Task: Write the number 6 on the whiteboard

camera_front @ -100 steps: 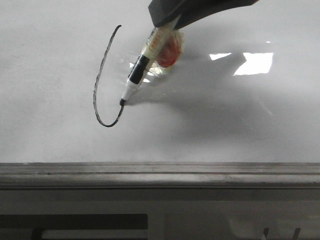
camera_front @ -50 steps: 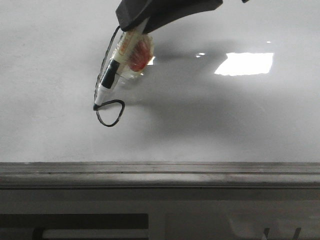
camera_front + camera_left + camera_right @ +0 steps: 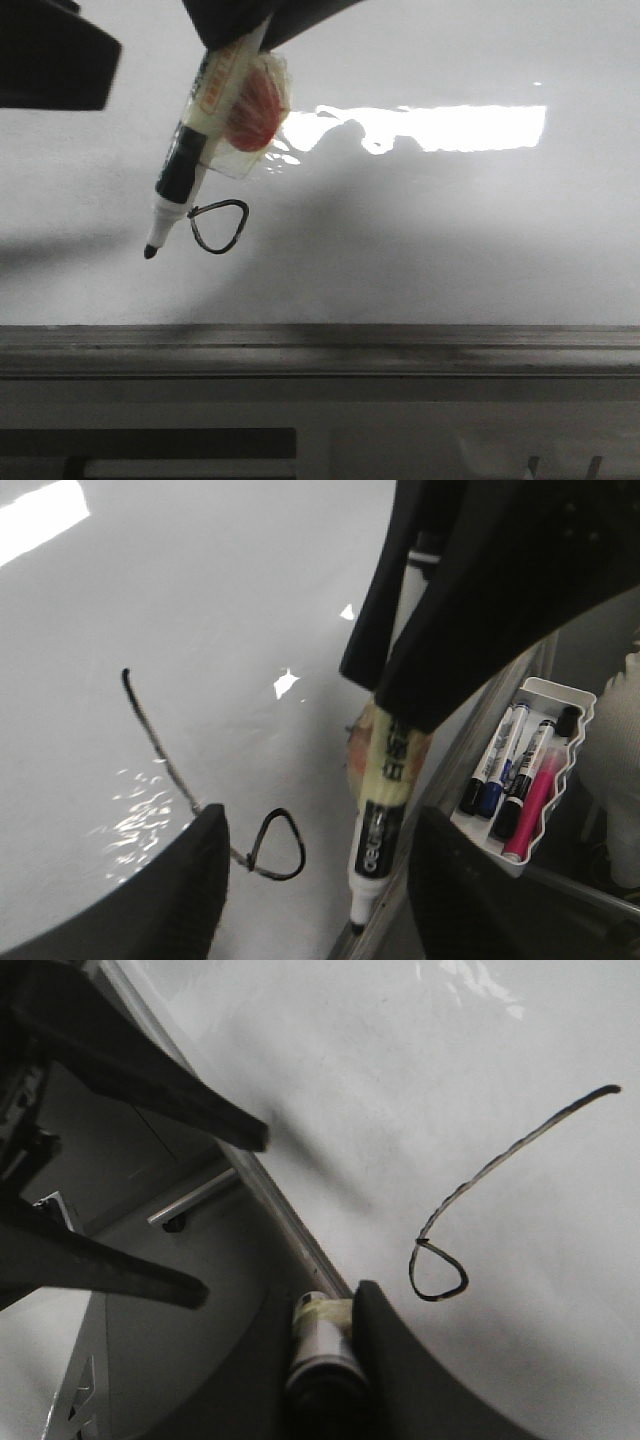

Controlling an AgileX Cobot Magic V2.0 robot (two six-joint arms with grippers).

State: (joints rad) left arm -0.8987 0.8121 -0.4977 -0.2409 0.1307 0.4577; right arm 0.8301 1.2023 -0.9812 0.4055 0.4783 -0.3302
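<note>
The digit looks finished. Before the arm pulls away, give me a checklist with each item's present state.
1. Number 6 loop closed: ok.
2. Stem joins the loop, both wrist views: ok.
3. Marker clamped in the right claw: ok.
4. Marker tip away from the drawn line, beside the loop: ok.
5. Tip clear of the whiteboard surface: cannot tell.
6. Left claw open, holding nothing: ok.

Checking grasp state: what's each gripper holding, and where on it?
Right gripper is shut on the marker, holding its rear barrel. Left gripper is open, holding nothing.
</note>
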